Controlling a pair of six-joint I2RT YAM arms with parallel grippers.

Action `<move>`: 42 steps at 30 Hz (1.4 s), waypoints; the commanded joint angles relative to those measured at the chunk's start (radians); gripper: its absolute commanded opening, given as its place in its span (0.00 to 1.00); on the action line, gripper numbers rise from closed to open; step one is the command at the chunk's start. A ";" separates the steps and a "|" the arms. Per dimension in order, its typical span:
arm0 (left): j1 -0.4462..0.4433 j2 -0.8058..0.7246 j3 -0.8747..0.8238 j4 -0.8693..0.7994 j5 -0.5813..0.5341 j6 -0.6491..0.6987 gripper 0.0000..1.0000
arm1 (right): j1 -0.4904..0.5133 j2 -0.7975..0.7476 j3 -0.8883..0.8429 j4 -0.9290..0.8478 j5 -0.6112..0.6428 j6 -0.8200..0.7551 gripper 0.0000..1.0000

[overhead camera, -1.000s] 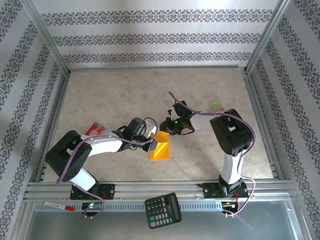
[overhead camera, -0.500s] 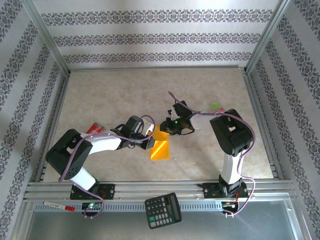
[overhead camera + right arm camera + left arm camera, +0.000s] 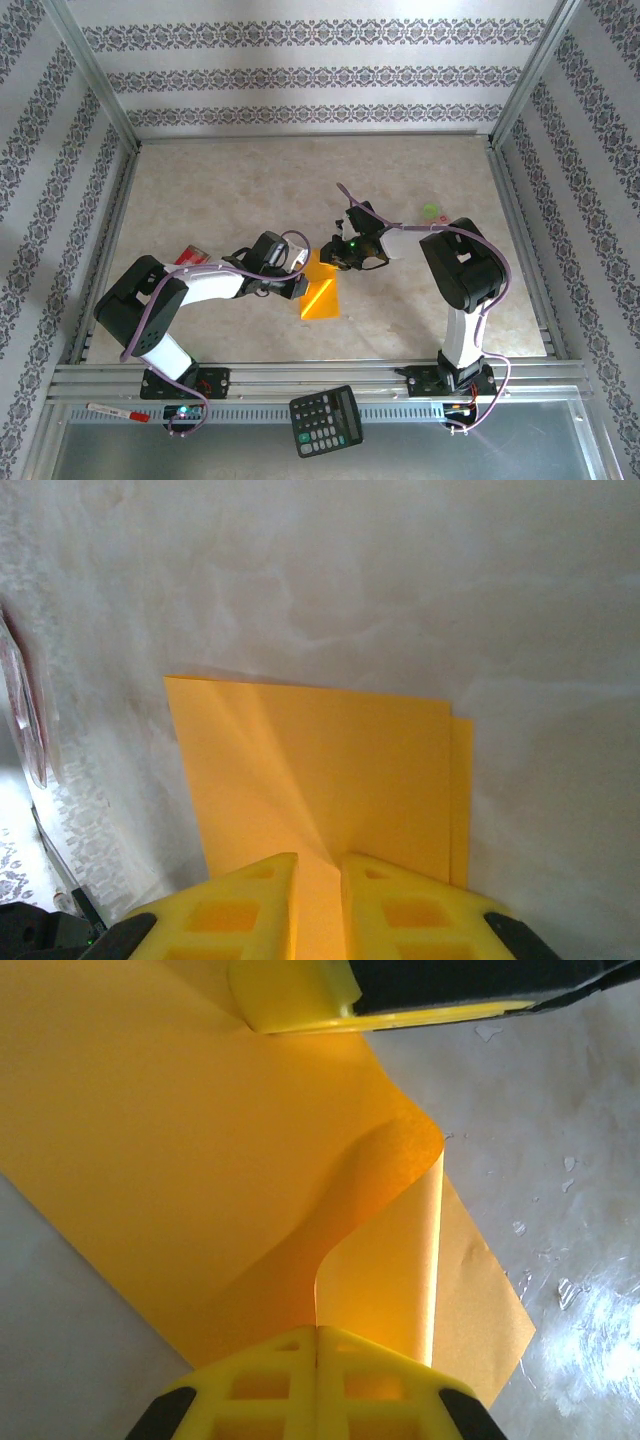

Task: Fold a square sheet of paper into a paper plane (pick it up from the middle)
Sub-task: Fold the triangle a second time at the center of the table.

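Left jaws: pressed fully together, yellow fingers (image 3: 250, 1395) meeting along one seam with the sheet (image 3: 150, 1160) pinched in it. The paper rises out of that pinch in a soft curl, rounded rather than creased. Right jaws: almost closed, with a slim gap between their fingers (image 3: 240, 900) that is filled with orange paper, so they grip the sheet too. In the right wrist view the sheet spreads flat away from the jaws in two layers, the under layer showing as a narrow strip along the right edge. A faint diagonal crease runs from the grip toward the far left corner. In the left wrist view, one yellow finger of the right jaws lies against the sheet's upper part. From above, the sheet sits on the counter (image 3: 250, 190) near its middle, between the left arm (image 3: 200, 290) and right arm (image 3: 460, 270). The right jaws are at its far end, the left jaws at its left edge near the middle; the near half has a paler, lifted curl. A pink packet (image 3: 188, 259) is just beside the left arm, and a small green thing (image 3: 431, 212) lies beyond the right arm. A calculator (image 3: 326, 420) and a red pen (image 3: 118, 411) rest at the near rail.
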 commanded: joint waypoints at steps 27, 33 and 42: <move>0.021 0.045 0.040 -0.064 -0.019 0.038 0.01 | 0.005 0.035 -0.018 -0.025 0.005 -0.014 0.19; 0.021 0.035 0.031 -0.062 -0.015 0.033 0.01 | 0.005 0.035 -0.018 -0.026 0.004 -0.014 0.19; 0.021 0.030 0.010 -0.024 0.023 0.001 0.02 | 0.005 0.034 -0.017 -0.026 0.004 -0.014 0.19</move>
